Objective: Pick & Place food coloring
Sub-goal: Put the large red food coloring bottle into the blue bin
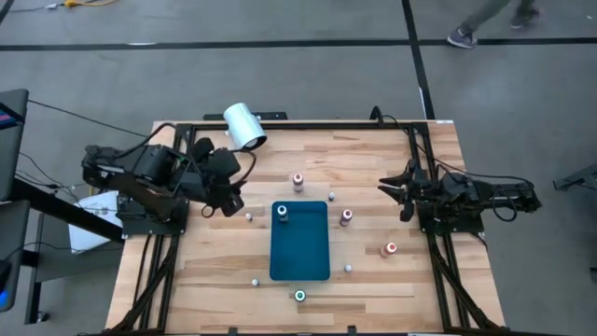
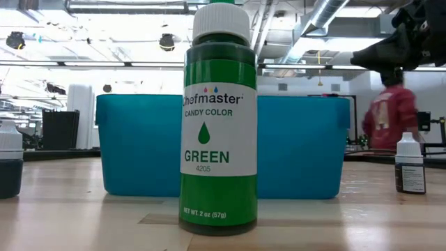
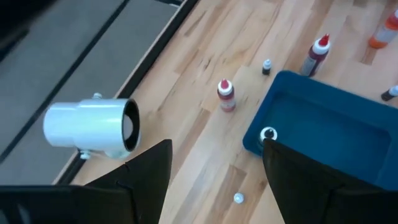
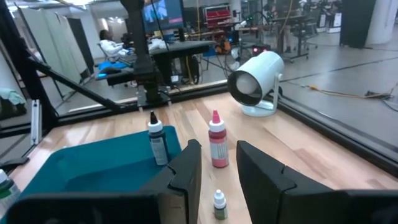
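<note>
From above we see the whole table (image 1: 215,271): a dark blue tray (image 1: 300,241) at its middle, with the food coloring bottles scattered around it and one dark-bodied, white-capped bottle (image 1: 282,212) standing inside the tray at its far left corner. A red-topped bottle (image 1: 298,179) stands beyond the tray, another (image 1: 345,216) just off its right edge, an orange one (image 1: 391,248) further right, and a green-capped bottle (image 1: 300,296) stands in front of the tray's near edge. Tiny whitish bottles dot the wood around the tray. The left gripper (image 1: 229,199) hangs over the table's left part, well apart from any bottle, its fingers (image 3: 149,174) spread with nothing between them, as the left wrist view shows. The right gripper (image 1: 399,191) waits at the right edge, its jaws parted and empty in the right wrist view. The white cylinder (image 1: 244,125) lies at the far edge. Only the low view lets us read anything: the green bottle (image 2: 218,125) fills its centre, labelled "Chefmaster CANDY COLOR GREEN 4205, NET WT. 2 oz (57g)", with the tray wall behind it. That view also shows a person in a red top (image 2: 387,118) in the room beyond, whom the overhead camera misses. The right wrist view alone shows screens and desks behind the table.
</note>
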